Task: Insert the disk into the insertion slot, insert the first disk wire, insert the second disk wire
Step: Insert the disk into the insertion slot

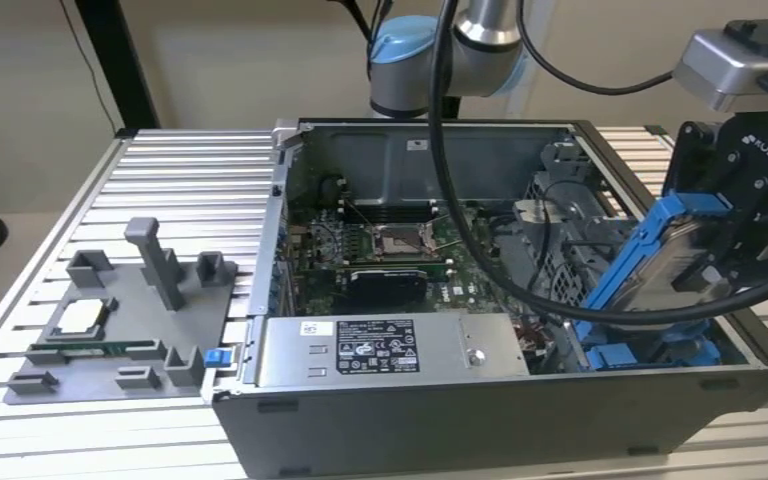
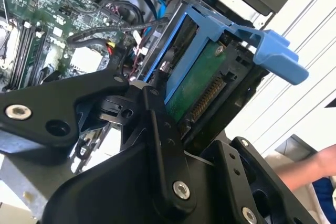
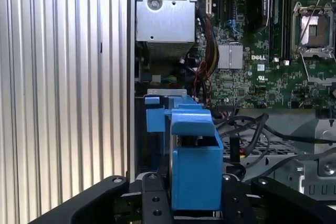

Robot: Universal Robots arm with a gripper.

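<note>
One black tool is closed on the tilted blue-framed silver-grey disk; blue-railed metal slot sits below it; skewed entry may jam.

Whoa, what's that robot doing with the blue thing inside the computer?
The robot arm's gripper is clamped on the disk, a flat drive in a bright blue carrier. It holds the disk tilted over the open computer case, just above the insertion slot with blue rails at the exterior view's right. The disk isn't seated there yet.
</note>
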